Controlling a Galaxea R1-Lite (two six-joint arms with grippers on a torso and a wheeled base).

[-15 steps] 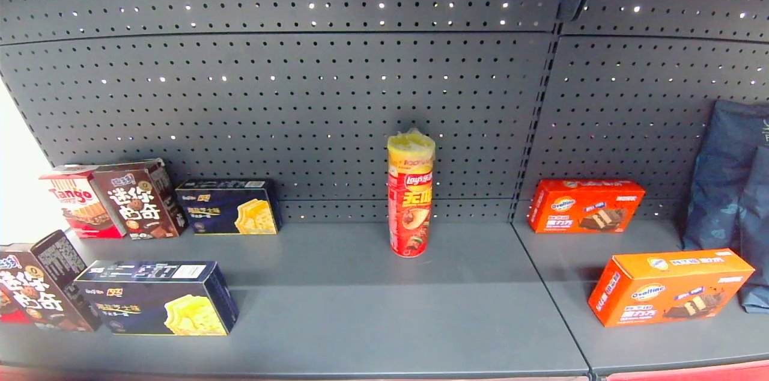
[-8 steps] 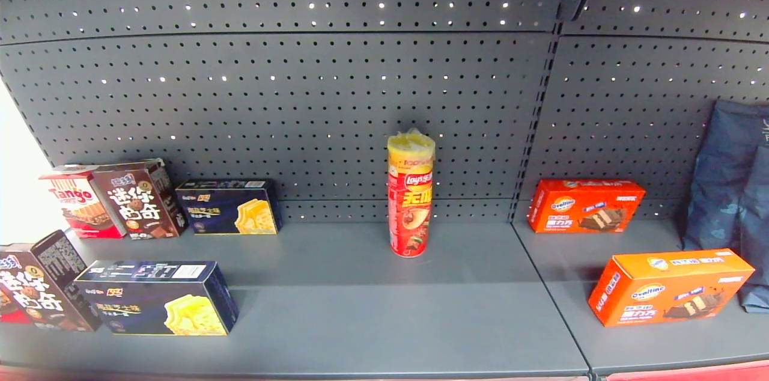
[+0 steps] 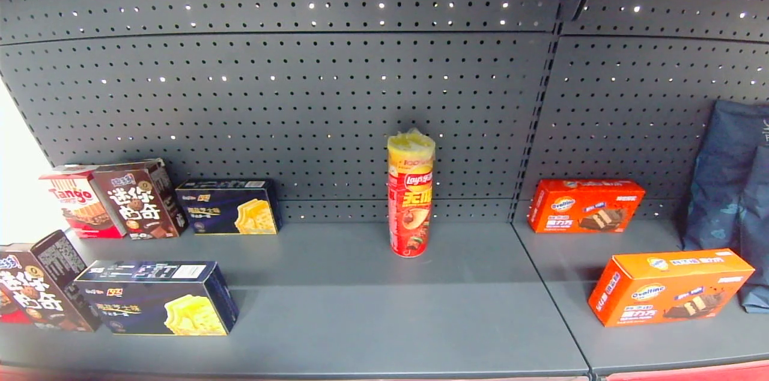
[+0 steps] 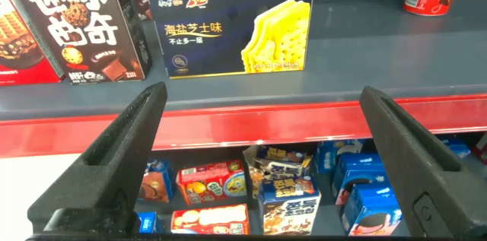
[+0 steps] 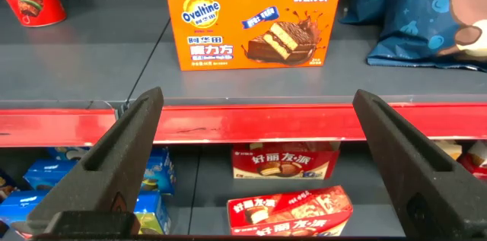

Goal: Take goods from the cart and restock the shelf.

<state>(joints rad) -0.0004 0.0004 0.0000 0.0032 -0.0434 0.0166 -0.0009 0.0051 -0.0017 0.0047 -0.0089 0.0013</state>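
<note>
**Head view: shelf part-stocked, both grippers spread and empty at its front edge**

Dark grey metal shelf [image 3: 372, 309] with pegboard back. Red cylindrical chips can with yellow top [image 3: 410, 195] stands upright mid-shelf near the back panel, well apart from the other goods.

Robot's left side:
- back navy rectangular cracker box [image 3: 229, 207]
- front navy cracker box [image 3: 157, 297]
- back dark brown cookie box [image 3: 139, 198], with red wafer box [image 3: 78, 201] just beside it
- front dark brown cookie box [image 3: 36, 288]

Right bay:
- back orange cardboard box [image 3: 586, 205]
- front orange cardboard box [image 3: 670, 286]
- dark blue bags [image 3: 727, 176] beside them

Left gripper [image 4: 262, 95]: fingers spread wide, holding nothing, just outside the red shelf-edge strip [image 4: 251, 127], facing the front navy cracker box. Right gripper [image 5: 258, 95]: same spread, holding nothing, facing the front orange cardboard box. Lower tier [image 5: 198, 180] below holds more boxes.
</note>
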